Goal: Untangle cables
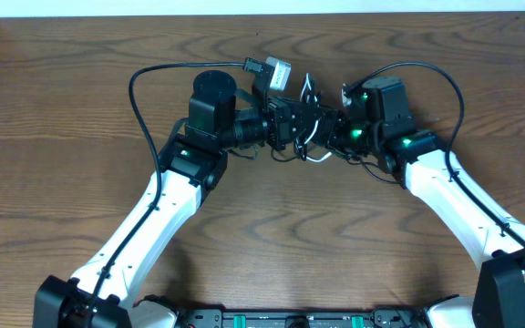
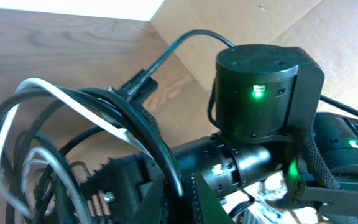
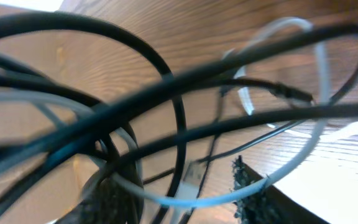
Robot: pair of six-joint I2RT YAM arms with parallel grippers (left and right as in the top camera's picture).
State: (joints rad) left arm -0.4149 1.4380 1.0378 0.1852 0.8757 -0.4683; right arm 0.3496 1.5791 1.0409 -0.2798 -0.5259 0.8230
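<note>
The cables (image 1: 310, 137) form a small tangle of thin black cords and one white cord (image 1: 318, 157) at the back middle of the table, between both grippers. My left gripper (image 1: 292, 123) reaches in from the left. In the left wrist view it (image 2: 182, 193) is shut on a black cable (image 2: 160, 146), with the white cord (image 2: 101, 118) looping beside it. My right gripper (image 1: 335, 129) faces it from the right. Its fingers (image 3: 253, 193) stand apart around the gap (image 3: 182, 196), where the white cord (image 3: 229, 198), a pale plug end (image 3: 191, 177) and black loops (image 3: 179, 124) cross.
A small grey and black block (image 1: 276, 71) is mounted on my left gripper, with a thicker black wire (image 1: 139, 82) arcing from it round to the left arm. The right arm's wrist (image 2: 260, 93) sits close in front of the left camera. The table's back edge (image 1: 262, 13) is near.
</note>
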